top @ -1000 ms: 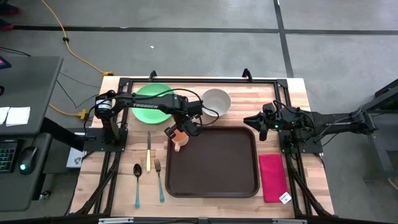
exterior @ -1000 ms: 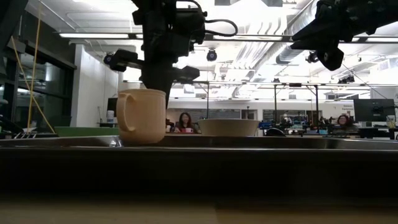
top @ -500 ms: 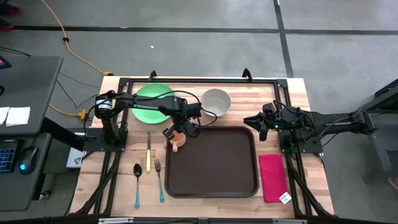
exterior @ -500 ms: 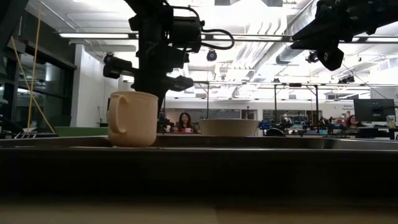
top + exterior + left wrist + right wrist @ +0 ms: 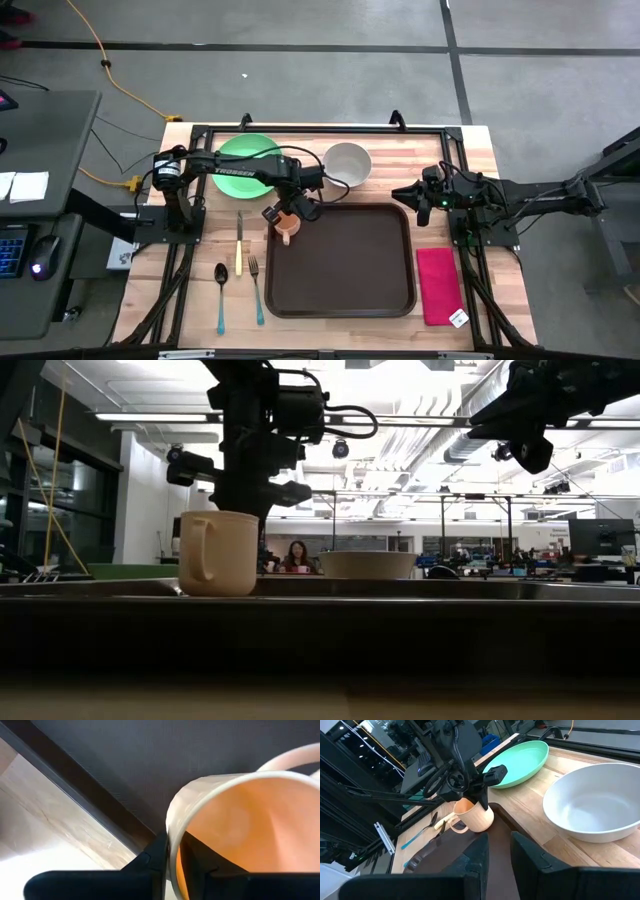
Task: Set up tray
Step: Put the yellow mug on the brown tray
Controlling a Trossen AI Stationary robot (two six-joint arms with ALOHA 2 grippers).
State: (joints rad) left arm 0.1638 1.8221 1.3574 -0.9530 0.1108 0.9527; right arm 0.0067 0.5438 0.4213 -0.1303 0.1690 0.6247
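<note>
Overhead, tray (image 5: 345,260) lies mid-table, left gripper (image 5: 285,212) at its far-left corner over a tan mug (image 5: 287,228); right gripper (image 5: 412,197) waits by the tray's far-right corner. Low view — mug (image 5: 217,552) stands flat on the tray. Left wrist: fingers (image 5: 160,851) straddle the mug's wall (image 5: 175,830), slightly parted, grip seemingly loosening. Right wrist: own fingers (image 5: 476,855) narrowly apart, holding nothing. Judgement — mug placement is finishing; next, lift clear without tipping it
</note>
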